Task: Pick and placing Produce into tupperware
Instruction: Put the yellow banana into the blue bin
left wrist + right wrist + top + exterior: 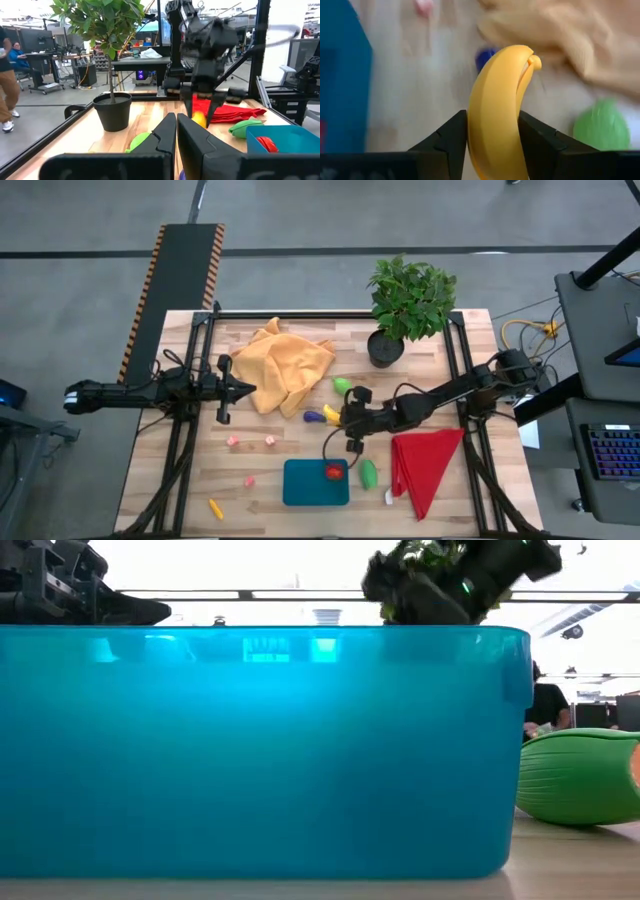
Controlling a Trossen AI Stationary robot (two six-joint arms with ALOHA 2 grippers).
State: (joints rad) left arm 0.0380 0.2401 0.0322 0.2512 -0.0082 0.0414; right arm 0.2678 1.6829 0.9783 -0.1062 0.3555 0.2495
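Yellow plastic fills my right wrist view: the banana [500, 110] stands between my right claw's [492, 145] two dark fingers, which are clamped on its lower half, one pad on each flank. From above, that claw [350, 423] sits mid-table, between the orange cloth [285, 365] and the red cloth [425, 465], up-table from the tupperware [315, 482]. I can tell from these views that the banana is lifted off the table [250, 450], not only gripped there.

I judge the banana to be a light, hollow, stiff toy with a smooth skin. Its curve means the pads meet it on rounded sides, so it could pivot or squirt out if I squeeze too near an end. The thick middle is the place to hold, and I seem slightly below that.

The tupperware already holds the red tomato [334, 473]. Its bare floor to the left looks like the safer drop spot. A green piece [368, 472] lies just beside the tupperware's right wall.

My left claw [240, 389] waits pressed together at the table's left, beside the orange cloth.
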